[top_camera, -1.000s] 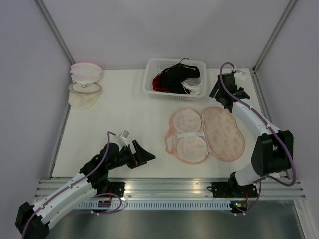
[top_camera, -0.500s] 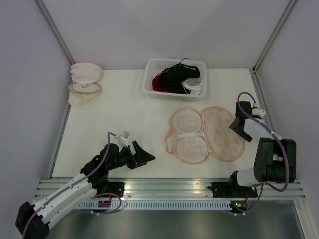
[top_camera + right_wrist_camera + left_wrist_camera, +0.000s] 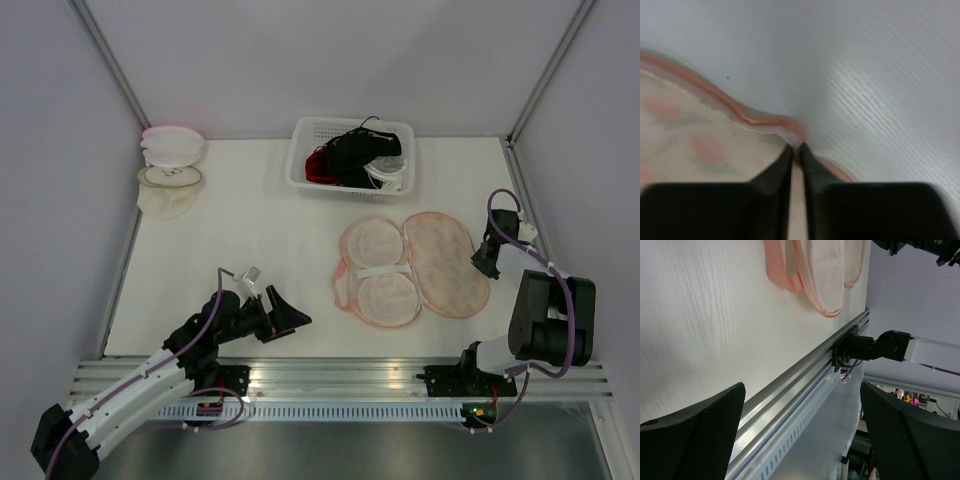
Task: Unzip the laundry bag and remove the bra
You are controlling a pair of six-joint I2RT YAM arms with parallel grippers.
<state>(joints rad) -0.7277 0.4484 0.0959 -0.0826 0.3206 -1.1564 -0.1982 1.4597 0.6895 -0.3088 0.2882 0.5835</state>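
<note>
**Bag [image 3: 445,265] edge pinched by right gripper [image 3: 796,148]**

The bag is laid open flat at about 4 o'clock on the table [image 3: 240,230], with the floral half turned to the right. Its pink trim [image 3: 765,120] at the 3 o'clock edge is nipped between the right gripper's nearly closed jaws. The left gripper [image 3: 290,308] is held low at 7 o'clock, jaws spread wide, nothing in them. A basket [image 3: 298,165] of clothes is parked at 12 o'clock.

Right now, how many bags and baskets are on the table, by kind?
Beige floral fabric laundry bag, pink-trimmed: 1
Plain domed fabric pouches, white and pink: 2
White plastic lattice basket: 1
Total: 4
</note>
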